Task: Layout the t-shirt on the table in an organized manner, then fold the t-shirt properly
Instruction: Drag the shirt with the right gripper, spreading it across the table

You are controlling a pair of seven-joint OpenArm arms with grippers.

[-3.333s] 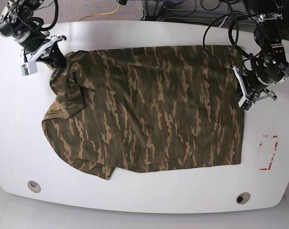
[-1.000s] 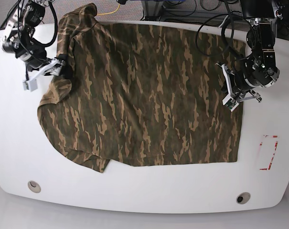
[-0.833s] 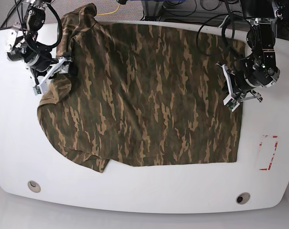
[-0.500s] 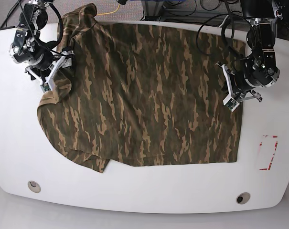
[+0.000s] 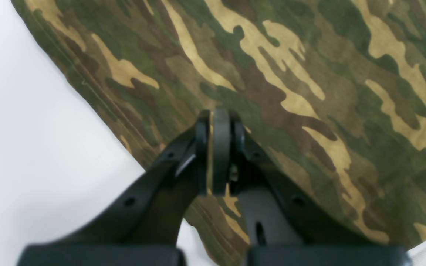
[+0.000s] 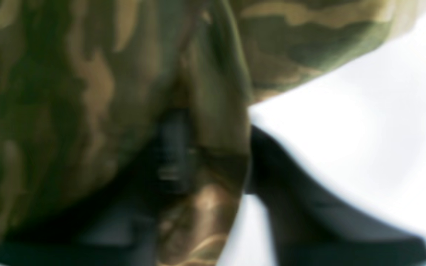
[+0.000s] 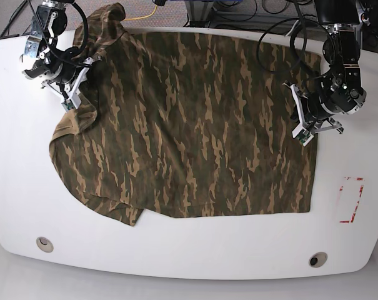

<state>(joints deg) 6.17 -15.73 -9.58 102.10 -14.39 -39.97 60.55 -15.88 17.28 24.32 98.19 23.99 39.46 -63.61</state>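
Since the earlier frame the right gripper (image 7: 73,94) has come down along the shirt's sleeve edge; its jaws look pinched on cloth, though that view is blurred. Left gripper (image 5: 216,122) is shut and empty above the t-shirt (image 7: 189,125); shirt lies spread on the table (image 7: 26,187), sleeve side bunched; still laying out, next pull it flat.

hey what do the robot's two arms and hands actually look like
Both arms are black, jointed metal with loose black cables looping off them. The left hand and right hand have white outer finger frames in the base view. Up close in the left wrist view, the fingers are matte black with small holes.
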